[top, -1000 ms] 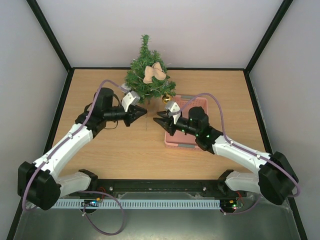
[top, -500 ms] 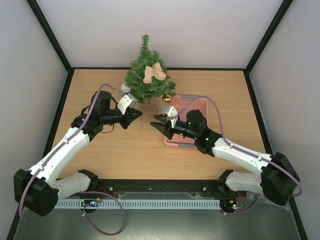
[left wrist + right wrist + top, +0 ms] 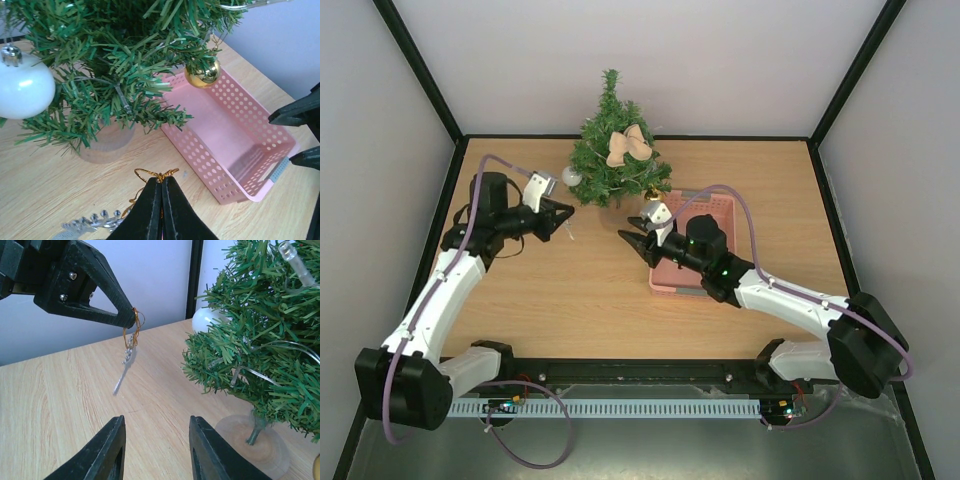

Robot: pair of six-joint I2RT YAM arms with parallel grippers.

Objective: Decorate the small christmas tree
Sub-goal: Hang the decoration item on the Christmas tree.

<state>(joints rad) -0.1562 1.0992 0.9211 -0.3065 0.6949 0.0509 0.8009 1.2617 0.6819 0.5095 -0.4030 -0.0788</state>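
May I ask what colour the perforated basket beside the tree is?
The perforated plastic basket is pink, clearest in the left wrist view.

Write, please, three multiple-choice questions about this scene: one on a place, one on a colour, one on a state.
1. Where on the small christmas tree does the gold ball hang?
A. at the top
B. low, on the side toward the pink basket
C. low, on the side away from the basket

2. What colour is the bow on the tree?
A. blue
B. pale pink
C. black

3. How is the left gripper?
A. open and empty
B. shut on a branch
C. shut on the gold loop of the silver ornament

Answers:
1 B: the ball hangs from a low branch beside the basket.
2 B: the top view shows it pale pink.
3 C: the fingertips meet on the loop and the ornament dangles below them.
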